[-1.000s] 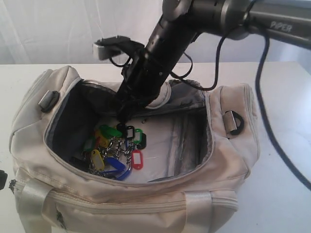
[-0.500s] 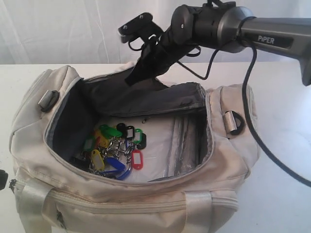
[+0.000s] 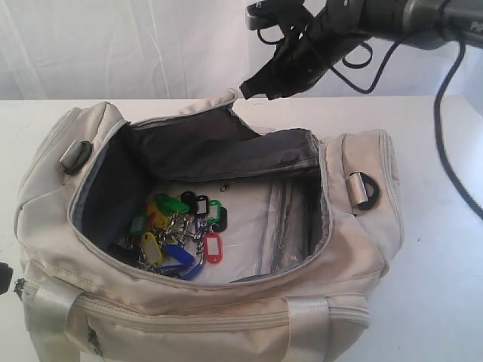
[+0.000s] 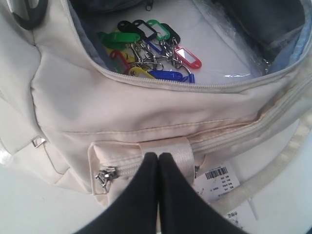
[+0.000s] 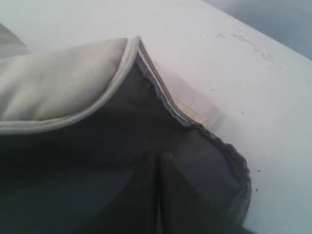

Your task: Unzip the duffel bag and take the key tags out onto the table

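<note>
The cream duffel bag (image 3: 226, 313) lies unzipped on the white table (image 3: 445, 302), its grey lining showing. The coloured key tags (image 3: 181, 230) lie in a heap on the bag's floor, also seen in the left wrist view (image 4: 146, 53). My right gripper (image 3: 247, 87) hangs above the bag's back edge, shut and empty beside the tip of the top flap (image 3: 211, 132), which stays raised on its own. My left gripper (image 4: 158, 156) is shut on a webbing strap (image 4: 175, 148) on the bag's near side.
A zipper pull (image 4: 105, 176) sits just beside the left fingertips. Paper barcode labels (image 4: 217, 178) lie under the bag's edge. A black D-ring (image 3: 366, 188) is on the bag's right end. The right arm's cable (image 3: 445, 151) hangs over the table at the right.
My right gripper has risen out of the bag and moved up and to the right, leaving the flap's tip behind. The key tags and left gripper have not moved.
</note>
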Robot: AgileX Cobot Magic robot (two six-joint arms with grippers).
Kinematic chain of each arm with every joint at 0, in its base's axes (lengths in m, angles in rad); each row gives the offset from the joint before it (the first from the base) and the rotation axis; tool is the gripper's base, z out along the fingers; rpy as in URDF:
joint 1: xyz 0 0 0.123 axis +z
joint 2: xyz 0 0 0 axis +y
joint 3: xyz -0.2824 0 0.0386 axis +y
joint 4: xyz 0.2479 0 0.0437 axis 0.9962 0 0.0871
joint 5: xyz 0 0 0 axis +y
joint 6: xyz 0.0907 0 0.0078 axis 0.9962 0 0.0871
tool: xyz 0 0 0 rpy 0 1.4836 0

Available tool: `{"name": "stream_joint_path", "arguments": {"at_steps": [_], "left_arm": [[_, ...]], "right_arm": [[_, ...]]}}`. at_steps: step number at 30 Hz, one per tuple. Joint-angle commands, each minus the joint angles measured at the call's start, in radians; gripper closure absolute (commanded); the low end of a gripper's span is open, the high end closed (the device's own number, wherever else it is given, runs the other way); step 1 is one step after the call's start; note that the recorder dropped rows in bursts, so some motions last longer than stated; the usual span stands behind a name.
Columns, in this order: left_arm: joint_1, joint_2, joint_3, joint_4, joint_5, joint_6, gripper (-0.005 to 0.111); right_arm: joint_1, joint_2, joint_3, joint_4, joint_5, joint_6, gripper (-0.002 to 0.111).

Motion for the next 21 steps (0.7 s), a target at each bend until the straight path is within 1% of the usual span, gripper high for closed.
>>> {"name": "stream_joint_path", "arguments": {"at_steps": [1, 4, 7, 10, 16, 21], "left_arm": [[-0.006, -0.008, 0.005, -0.018, -0.012, 0.0, 0.107], [-0.006, -0.008, 0.005, -0.018, -0.016, 0.0, 0.107], [-0.006, -0.008, 0.005, -0.014, -0.019, 0.004, 0.107], [-0.006, -0.008, 0.005, -0.014, -0.029, 0.004, 0.107], [-0.006, -0.008, 0.005, -0.014, -0.033, 0.004, 0.107], [-0.006, -0.008, 0.007, -0.014, -0.038, 0.004, 0.107]], "right_arm": [[-0.002, -0.112, 0.0, 0.011, 0.13, 0.002, 0.108], [-0.002, -0.172, 0.017, 0.026, 0.26, -0.009, 0.108], [0.011, -0.238, 0.084, 0.059, 0.32, -0.034, 0.108], [0.039, -0.324, 0.192, 0.095, 0.305, -0.032, 0.108], [0.088, -0.548, 0.427, 0.107, 0.204, -0.018, 0.108], [0.088, -0.735, 0.582, 0.105, 0.199, 0.008, 0.108]]}}
